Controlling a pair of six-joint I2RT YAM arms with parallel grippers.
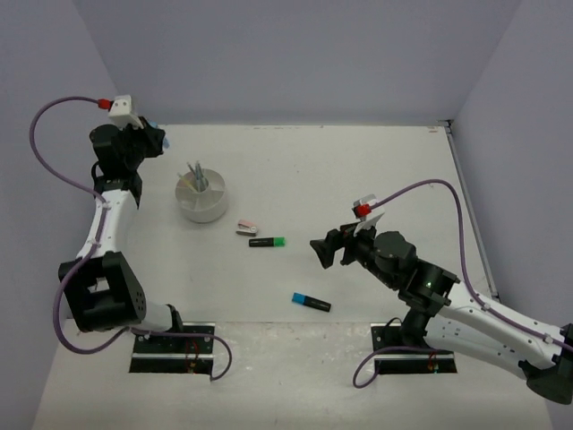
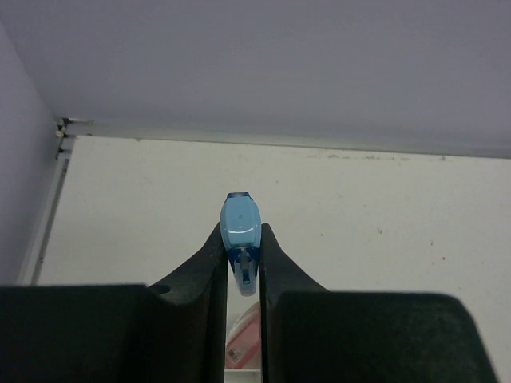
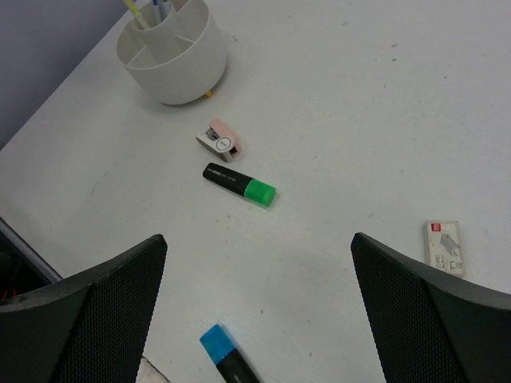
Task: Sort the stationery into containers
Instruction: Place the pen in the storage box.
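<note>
The white cup (image 1: 200,199) stands left of centre with several thin pens upright in it; it also shows in the right wrist view (image 3: 176,60). My left gripper (image 1: 158,141) is raised at the far left, beyond the cup, shut on a pale blue marker (image 2: 239,227). A pinkish stapler (image 1: 246,227), a green-ended highlighter (image 1: 267,241) and a blue-ended highlighter (image 1: 310,302) lie on the table. My right gripper (image 1: 326,252) is open and empty above the table, right of the green highlighter (image 3: 239,183). The blue highlighter (image 3: 225,357) lies below its jaws.
A small white eraser with a red label (image 3: 443,246) lies to the right in the right wrist view. A pinkish item (image 2: 243,343) shows low in the gap between the left fingers. Grey walls close the back and both sides of the table (image 1: 358,170).
</note>
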